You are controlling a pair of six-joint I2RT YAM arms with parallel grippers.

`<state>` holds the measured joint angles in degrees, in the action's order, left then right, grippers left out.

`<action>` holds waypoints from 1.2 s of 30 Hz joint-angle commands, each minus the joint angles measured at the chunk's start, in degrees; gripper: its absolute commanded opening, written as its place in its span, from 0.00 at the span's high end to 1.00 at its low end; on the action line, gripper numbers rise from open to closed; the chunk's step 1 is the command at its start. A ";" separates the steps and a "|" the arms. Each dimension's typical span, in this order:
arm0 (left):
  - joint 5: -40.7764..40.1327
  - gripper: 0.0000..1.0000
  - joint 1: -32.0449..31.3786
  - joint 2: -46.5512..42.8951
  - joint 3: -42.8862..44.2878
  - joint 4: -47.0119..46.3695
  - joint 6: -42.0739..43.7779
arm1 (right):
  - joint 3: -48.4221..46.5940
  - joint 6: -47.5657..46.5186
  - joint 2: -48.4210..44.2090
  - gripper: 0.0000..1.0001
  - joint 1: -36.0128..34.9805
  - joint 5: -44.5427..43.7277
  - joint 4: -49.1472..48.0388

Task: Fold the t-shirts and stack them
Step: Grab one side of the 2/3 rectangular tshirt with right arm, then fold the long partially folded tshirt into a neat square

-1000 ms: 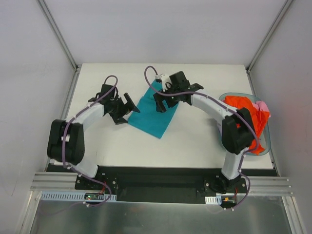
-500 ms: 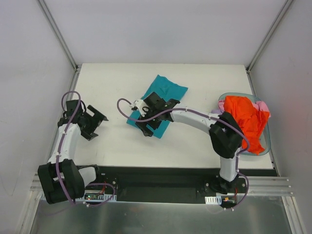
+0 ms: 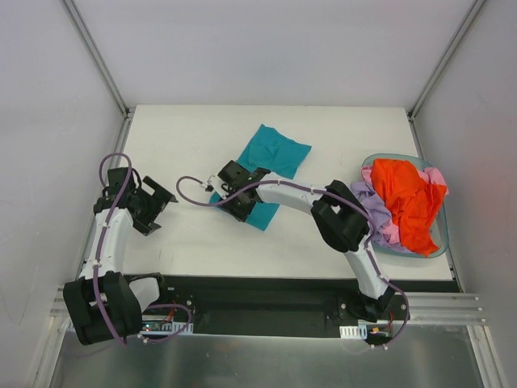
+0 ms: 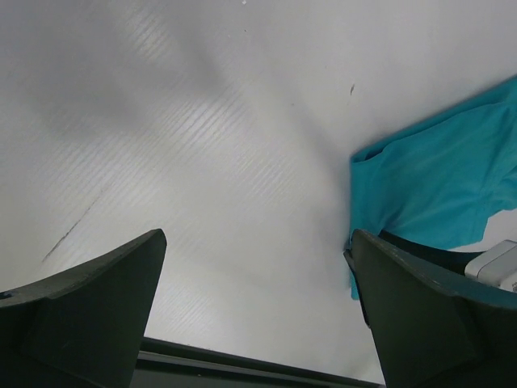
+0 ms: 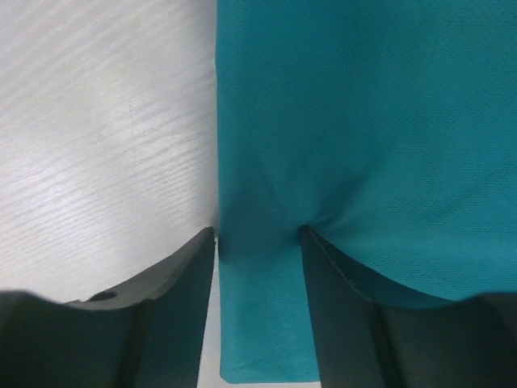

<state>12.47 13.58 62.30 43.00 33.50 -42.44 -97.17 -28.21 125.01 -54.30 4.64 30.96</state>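
1. Nearest, a metal rail [image 3: 460, 305] carries both arm bases at the front edge of the bench [image 3: 323, 234].
2. Left of the shirt [image 3: 275, 158] and well apart from it, the left fingers [image 4: 81, 307] are spread wide over bare bench, holding nothing.
3. The right fingers [image 5: 161, 299] are closing on the shirt's near left edge, and the cloth puckers between them.
4. The shirt is teal, of fine mesh knit. It lies flat mid-bench as a folded oblong slanting from near left to far right, with a few creases at its far end.
5. Right of the shirt, a clear tub [image 3: 436, 242] at the bench's right edge holds a crumpled pile [image 3: 404, 202] of orange, pink and lilac shirts.
6. The bench is white and faintly ribbed, with a dark scratch [image 4: 73, 230] left of the shirt.
7. Beyond the shirt, pale grey walls [image 3: 266, 48] close in the bench on three sides.
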 commanded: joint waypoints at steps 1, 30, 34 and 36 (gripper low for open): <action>-1.75 0.01 0.30 -0.78 0.41 1.31 0.86 | -2.77 -0.71 2.08 0.58 -0.63 -3.68 2.09; 0.71 0.01 0.39 -0.87 2.00 1.31 1.39 | -1.26 13.80 -16.20 0.93 1.56 26.99 11.05; 1.59 0.01 0.30 0.01 3.22 1.31 1.92 | -3.55 12.39 -14.10 0.93 6.92 31.03 12.63; 2.81 0.01 0.30 0.80 3.75 1.13 2.27 | -5.48 10.90 -12.08 0.93 9.65 31.21 14.12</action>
<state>12.97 13.58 62.17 43.79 33.69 -42.15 -97.41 -14.70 110.69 -48.77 31.75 41.71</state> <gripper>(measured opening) 0.993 0.092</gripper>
